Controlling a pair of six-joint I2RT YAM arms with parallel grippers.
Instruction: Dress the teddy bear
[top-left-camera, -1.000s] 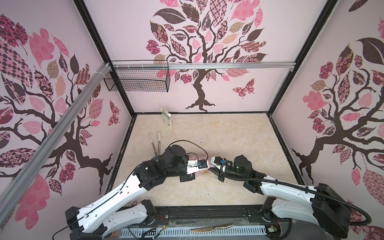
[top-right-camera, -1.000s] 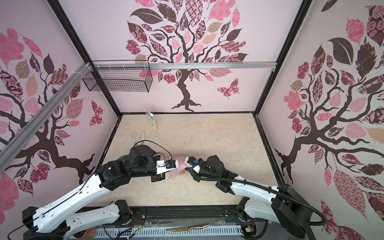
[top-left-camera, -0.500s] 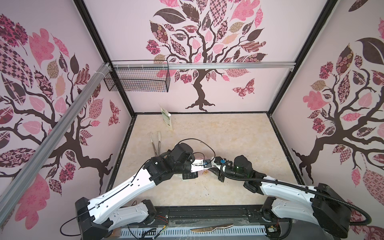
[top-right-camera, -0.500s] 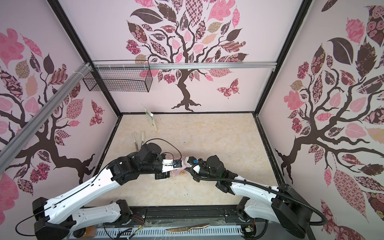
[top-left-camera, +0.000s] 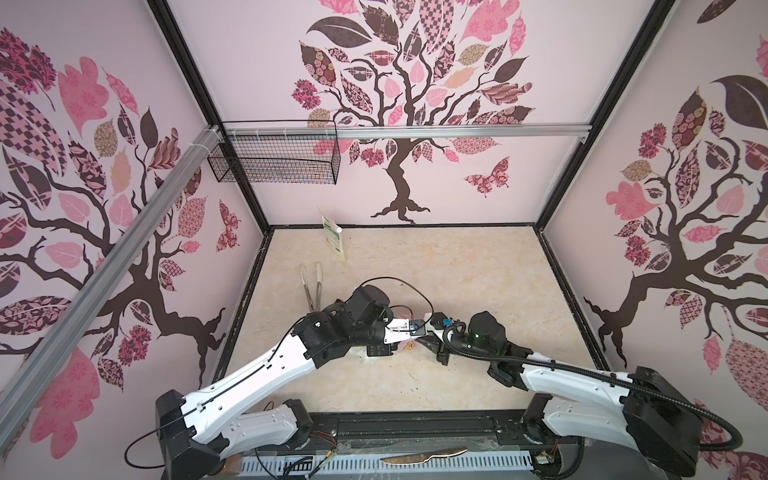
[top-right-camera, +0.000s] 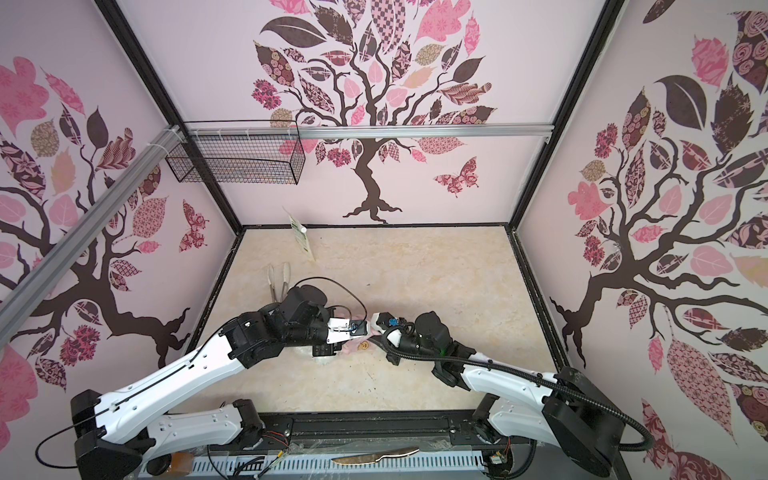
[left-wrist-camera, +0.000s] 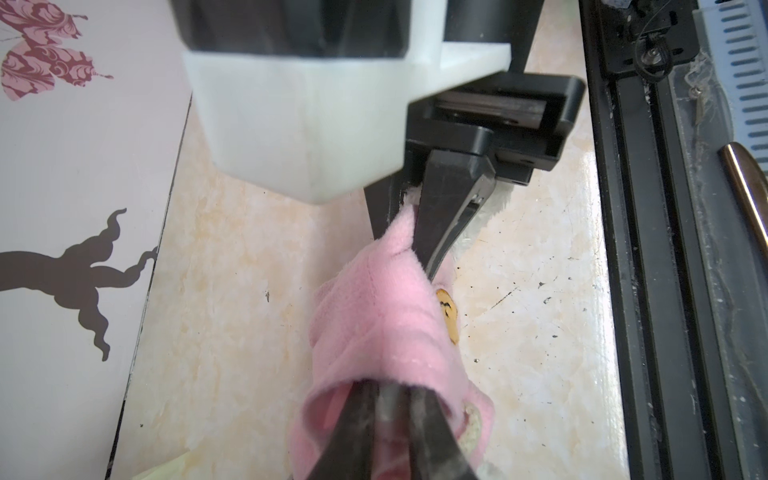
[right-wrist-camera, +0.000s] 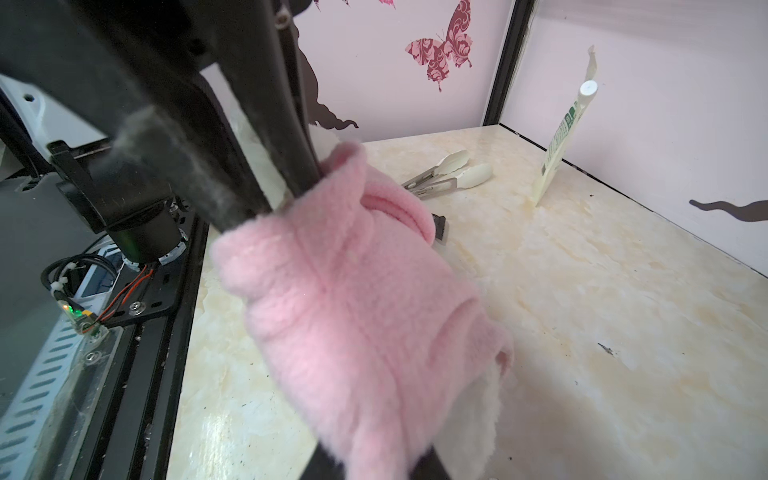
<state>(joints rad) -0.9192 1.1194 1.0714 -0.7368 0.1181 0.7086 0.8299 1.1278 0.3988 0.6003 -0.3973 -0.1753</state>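
Note:
A pink hoodie (right-wrist-camera: 353, 299) with an orange patch (left-wrist-camera: 451, 320) hangs stretched between my two grippers just above the table's front middle. My right gripper (right-wrist-camera: 376, 461) is shut on one end of its fabric, as the left wrist view also shows (left-wrist-camera: 409, 232). My left gripper (left-wrist-camera: 388, 386) has both fingers inside an opening of the hoodie, slightly apart, with the pink rim draped over them. The teddy bear (right-wrist-camera: 473, 415) shows only as white fur under the hoodie and as a pale patch (top-left-camera: 362, 355) below the left wrist. In both top views the arms hide most of it.
Metal tongs (top-left-camera: 312, 282) lie left of centre behind the left arm. A white-and-green tube (top-left-camera: 333, 237) leans at the back wall. A wire basket (top-left-camera: 274, 160) hangs high at the back left. A knife (top-left-camera: 424, 457) rests on the front rail.
The left arm has reached further right, bringing its gripper up against the right one. Its fingers have parted slightly. The right arm has not moved.

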